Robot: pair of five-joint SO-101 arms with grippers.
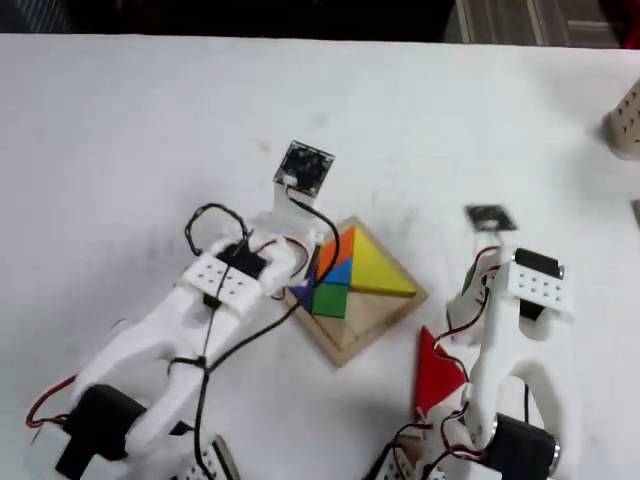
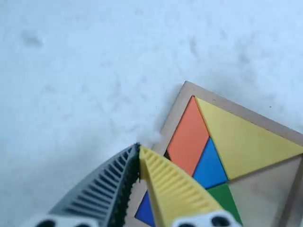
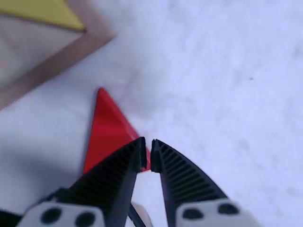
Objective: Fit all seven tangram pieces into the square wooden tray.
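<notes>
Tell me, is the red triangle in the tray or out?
Out. The red triangle lies flat on the white table, apart from the wooden tray.

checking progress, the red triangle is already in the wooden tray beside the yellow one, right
No. The red triangle lies on the table outside the wooden tray, as the high view shows. The yellow triangle is in the tray.

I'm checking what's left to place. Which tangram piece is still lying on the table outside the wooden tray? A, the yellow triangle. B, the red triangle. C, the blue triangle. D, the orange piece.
B: the red triangle lies flat on the white table beside the wooden tray, while the yellow triangle, orange piece and blue triangle sit inside the tray.
</notes>
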